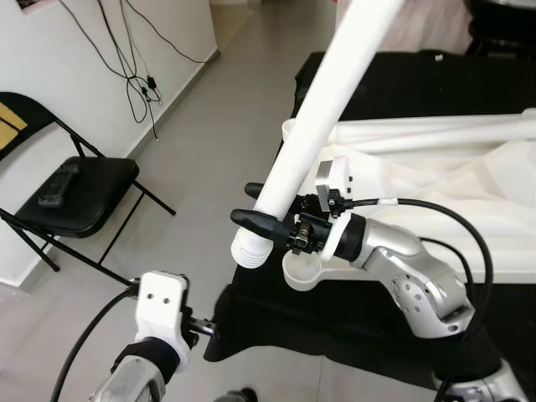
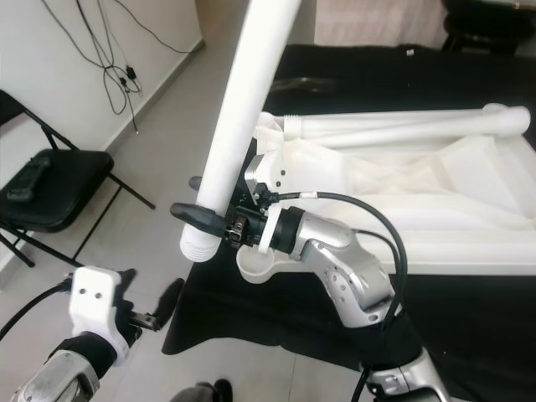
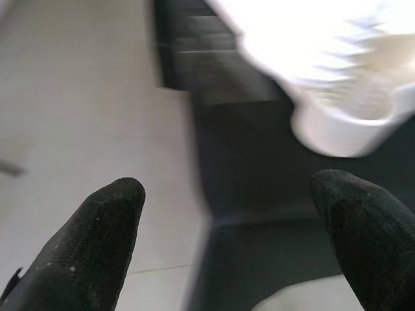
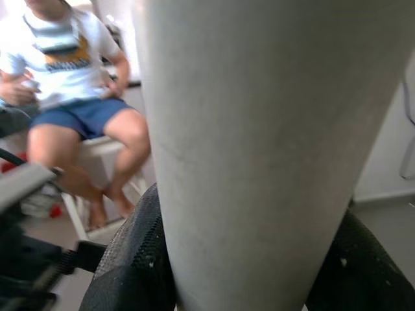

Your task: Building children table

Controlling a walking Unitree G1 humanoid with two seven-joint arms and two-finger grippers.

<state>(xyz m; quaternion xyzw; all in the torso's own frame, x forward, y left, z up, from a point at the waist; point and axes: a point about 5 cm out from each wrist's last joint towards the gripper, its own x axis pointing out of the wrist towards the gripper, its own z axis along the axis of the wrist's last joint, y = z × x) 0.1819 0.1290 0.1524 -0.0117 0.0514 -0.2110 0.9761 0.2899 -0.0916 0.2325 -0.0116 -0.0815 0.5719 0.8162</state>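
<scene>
My right gripper (image 1: 264, 206) is shut on a long white table leg (image 1: 310, 126) near its lower end. The leg tilts up and to the right. Its ribbed, threaded tip (image 1: 249, 249) hangs just left of and above the round corner socket (image 1: 301, 270) of the upturned white table top (image 1: 469, 201). In the right wrist view the leg (image 4: 259, 129) is clamped between both black fingers (image 4: 133, 259). My left gripper (image 2: 163, 306) stands open and holds nothing, low at the left by the cloth's edge. In the left wrist view the same socket (image 3: 343, 129) lies ahead of it.
The table top rests on a black cloth (image 1: 276, 322) over grey floor. A second white leg (image 1: 435, 130) lies across the table top. A black folding chair (image 1: 75, 197) with a dark device on it stands at the left wall, under hanging cables (image 1: 138, 84). A person (image 4: 71, 97) sits nearby.
</scene>
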